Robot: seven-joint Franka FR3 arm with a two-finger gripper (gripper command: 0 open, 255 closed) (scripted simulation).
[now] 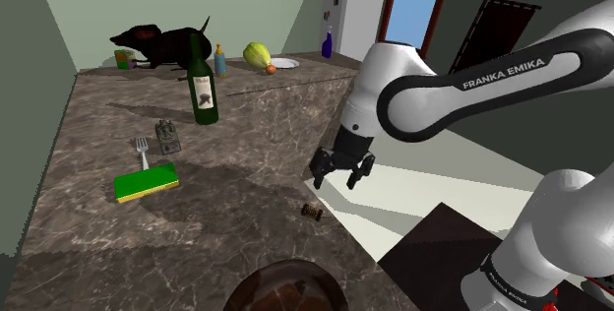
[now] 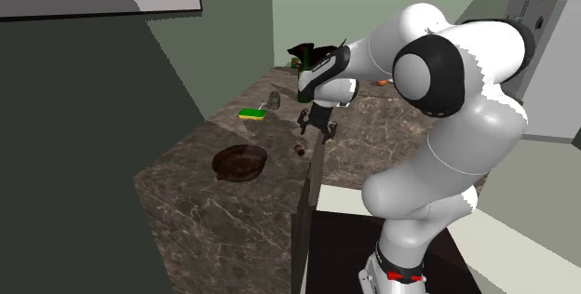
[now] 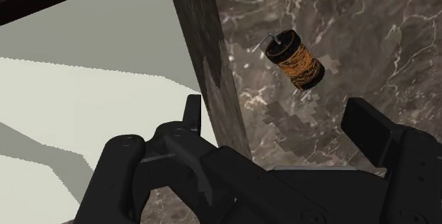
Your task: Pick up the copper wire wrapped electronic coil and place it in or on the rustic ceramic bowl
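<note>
Whereas at the tabletop's (image 1: 89,230) near edge sits the bowl (image 1: 285,289), the coil (image 1: 312,212) lies by the edge facing the arm: likely light, stiff, apt to roll, so pinch its wound middle. Pincer (image 1: 342,173) hovers over that edge, released.

Coil (image 1: 312,212) on the counter (image 1: 246,161), close to its edge on the shoulder view's right, apart from all other things. Gripper (image 1: 342,168) above that same edge, just behind the coil, not touching it. Bowl (image 1: 285,289) at the counter's near edge, in front of the coil. Sponge (image 1: 146,182) toward the left edge, fork (image 1: 142,152) just behind it. Bottle (image 1: 203,88) upright farther back, about mid-counter.
</note>
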